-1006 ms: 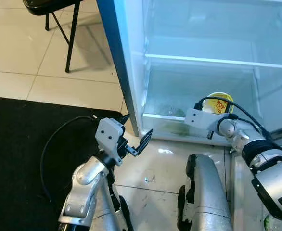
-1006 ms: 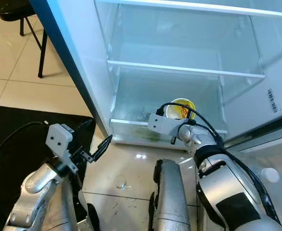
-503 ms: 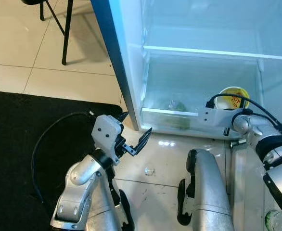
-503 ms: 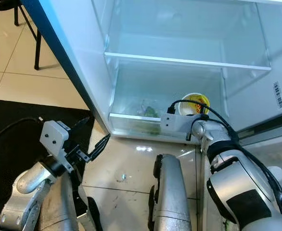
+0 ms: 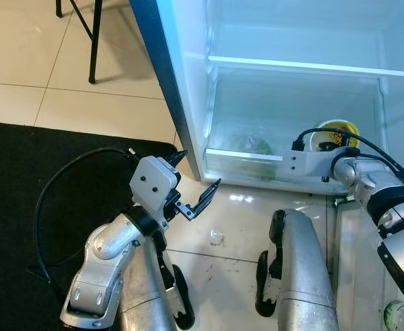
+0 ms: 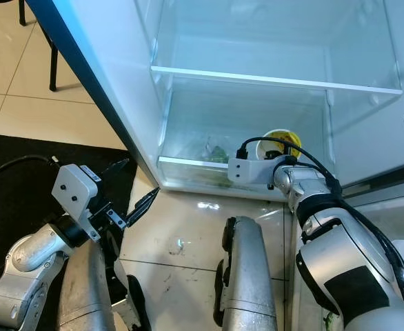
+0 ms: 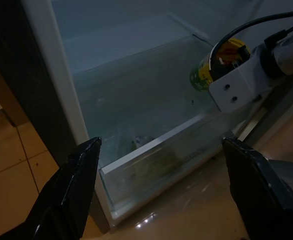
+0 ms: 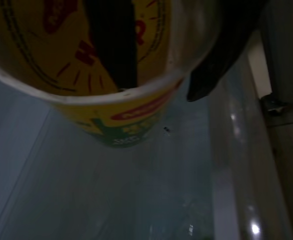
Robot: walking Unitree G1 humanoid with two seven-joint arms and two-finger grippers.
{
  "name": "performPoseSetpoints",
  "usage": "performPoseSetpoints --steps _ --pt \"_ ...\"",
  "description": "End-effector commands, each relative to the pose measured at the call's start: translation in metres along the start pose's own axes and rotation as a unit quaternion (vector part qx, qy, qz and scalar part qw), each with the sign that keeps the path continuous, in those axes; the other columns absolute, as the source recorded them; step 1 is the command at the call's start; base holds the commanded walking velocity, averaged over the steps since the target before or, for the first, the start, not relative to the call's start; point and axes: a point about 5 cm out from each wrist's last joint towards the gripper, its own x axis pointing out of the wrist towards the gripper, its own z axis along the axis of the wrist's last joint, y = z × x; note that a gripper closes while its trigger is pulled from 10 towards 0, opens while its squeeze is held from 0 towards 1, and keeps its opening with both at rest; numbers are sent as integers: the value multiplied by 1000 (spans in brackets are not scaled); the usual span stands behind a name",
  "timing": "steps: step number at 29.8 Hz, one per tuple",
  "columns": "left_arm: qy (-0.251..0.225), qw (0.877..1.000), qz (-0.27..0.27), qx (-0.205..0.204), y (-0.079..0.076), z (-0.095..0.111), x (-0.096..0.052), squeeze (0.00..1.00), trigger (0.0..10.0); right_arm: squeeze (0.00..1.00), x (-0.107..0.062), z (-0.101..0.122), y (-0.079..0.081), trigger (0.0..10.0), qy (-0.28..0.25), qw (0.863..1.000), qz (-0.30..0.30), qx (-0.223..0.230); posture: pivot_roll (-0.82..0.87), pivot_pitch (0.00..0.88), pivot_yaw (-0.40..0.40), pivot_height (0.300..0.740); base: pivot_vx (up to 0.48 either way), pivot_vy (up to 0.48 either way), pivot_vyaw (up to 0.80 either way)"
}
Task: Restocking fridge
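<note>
Reaching into the open fridge (image 5: 188, 83), the right claw (image 8: 156, 65) grips a yellow cup (image 5: 334, 134) by its rim, one black finger (image 8: 111, 45) inside the cup and the other outside against its wall. The cup sits low in the bottom compartment, toward the robot's right side, behind the clear front lip of the drawer (image 5: 247, 157). In the right wrist view the cup (image 8: 111, 95) has a white rim, red lettering and a green band, and hangs over the pale glassy floor of the compartment; whether it touches that floor I cannot tell. Something green (image 5: 260, 147) lies in the drawer to the left of the cup, too blurred to name. A glass shelf (image 5: 312, 67) runs across above.

The left claw (image 5: 194, 200) hovers outside the fridge over the tiled floor (image 5: 229, 227), near the fridge's lower left corner, its fingers spread wide and holding nothing. In its wrist view the two fingertips (image 7: 81, 170) stand far apart with the drawer and cup (image 7: 219, 62) between them.

A black mat (image 5: 29, 186) covers the floor on the left, and chair legs (image 5: 95, 41) stand beyond it.
</note>
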Motion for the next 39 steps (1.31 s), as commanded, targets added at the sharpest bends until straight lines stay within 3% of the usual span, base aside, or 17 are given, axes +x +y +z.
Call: performPoseSetpoints --steps 1,4,17,36,38,39 --pt "10 1000 -12 -6 -6 -1 -3 0 10000 608 -1 -11 10 10000 20 1000 12 -5 117 605 -27 375 0 0 0" --pt "7 1000 -15 -9 -8 1 -1 0 10000 537 -1 -13 6 10000 24 1000 1 -8 114 606 -25 375 0 0 0" --pt "5 1000 -24 -17 -14 4 4 0 10000 447 -4 -19 -19 10000 35 999 -34 -24 97 596 -33 375 0 0 0" --pt "3 1000 -29 -9 -14 5 7 0 10000 337 -5 -20 -27 10000 35 999 -24 -28 93 563 -34 375 0 0 0" --pt "6 999 -30 -9 -14 3 6 0 10000 235 -6 -22 -24 10000 33 999 -1 -27 92 552 -36 375 0 0 0" --pt "7 999 -30 -9 -14 2 5 0 10000 235 -6 -22 -23 10000 33 999 4 -28 92 552 -36 375 0 0 0"
